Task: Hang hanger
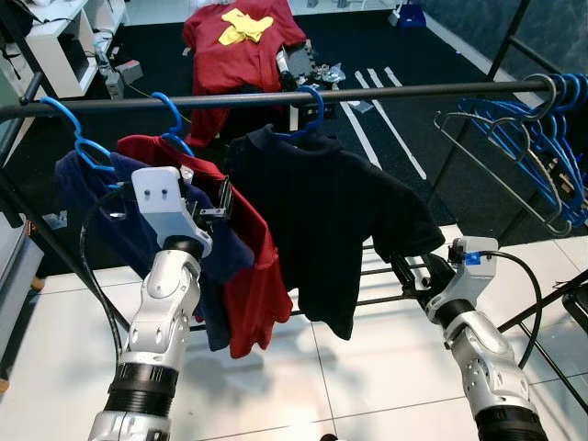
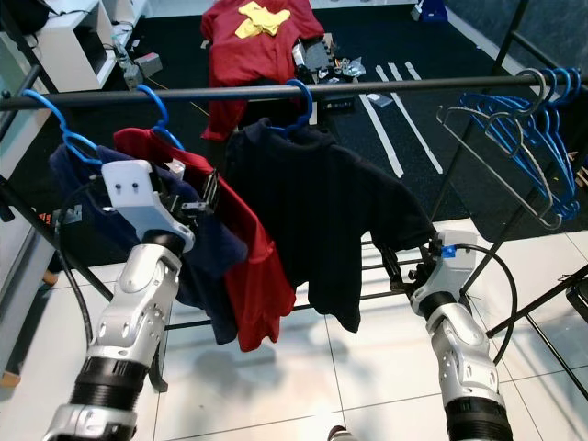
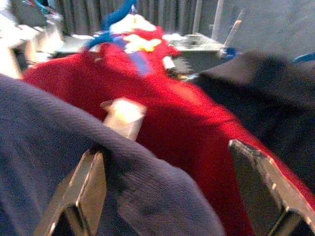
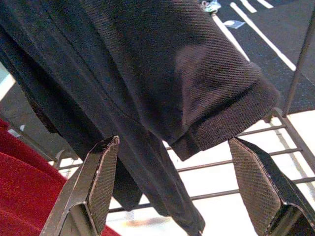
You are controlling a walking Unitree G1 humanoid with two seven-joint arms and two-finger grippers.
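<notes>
**Three shirts on the rail, both grippers released**

Hanging from the black rail [image 1: 276, 96] on blue hangers: navy shirt [image 1: 83, 184], red shirt [image 1: 248, 276], black shirt [image 1: 331, 220], its hanger [image 1: 310, 108] hooked over the bar. Mostly hidden under the collars, those hangers. Left gripper [image 1: 223, 204] spread wide, pushed against red and navy cloth, holding nothing. Right gripper [image 4: 182, 187] likewise parted, just below the black sleeve. White neck label [image 3: 125, 114] blurred, unreadable. Spare hangers [image 1: 524, 138] bunched at the rail's right end.

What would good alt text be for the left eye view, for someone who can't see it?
Three shirts, navy, red and black, hang on blue hangers from a dark rail. The left end effector is at the red shirt; the right end effector is open below the black sleeve. Empty hangers hang at the rail's right end.
</notes>
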